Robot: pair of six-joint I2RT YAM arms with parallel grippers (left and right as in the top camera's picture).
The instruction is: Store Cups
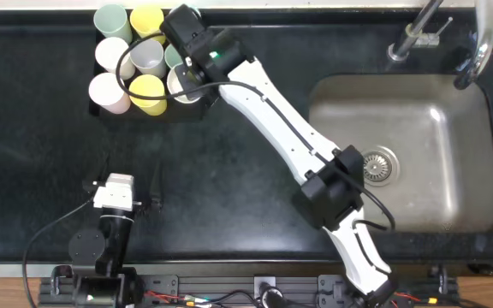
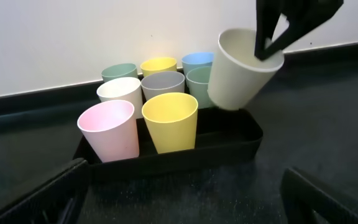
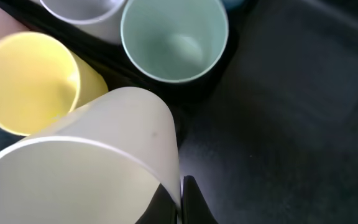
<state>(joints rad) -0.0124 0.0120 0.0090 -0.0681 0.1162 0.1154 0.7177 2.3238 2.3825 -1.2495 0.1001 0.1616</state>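
A black tray (image 1: 157, 117) at the back left of the worktop holds several upright cups, among them a pink cup (image 2: 107, 130), a yellow cup (image 2: 171, 121) and a mint cup (image 3: 173, 37). My right gripper (image 2: 267, 48) is shut on the rim of a white cup (image 2: 241, 71), which hangs tilted just above the tray's near right corner, beside the yellow cup (image 3: 27, 81). The white cup (image 1: 182, 83) sits at the end of the right arm, which reaches across from the right. My left gripper (image 1: 114, 190) stands open high over the worktop, well short of the tray.
A steel sink (image 1: 400, 154) with a faucet (image 1: 418, 34) takes up the right side. Dark worktop (image 1: 229, 197) lies bare between the tray and the arm bases. A pale wall (image 2: 73, 37) rises behind the tray.
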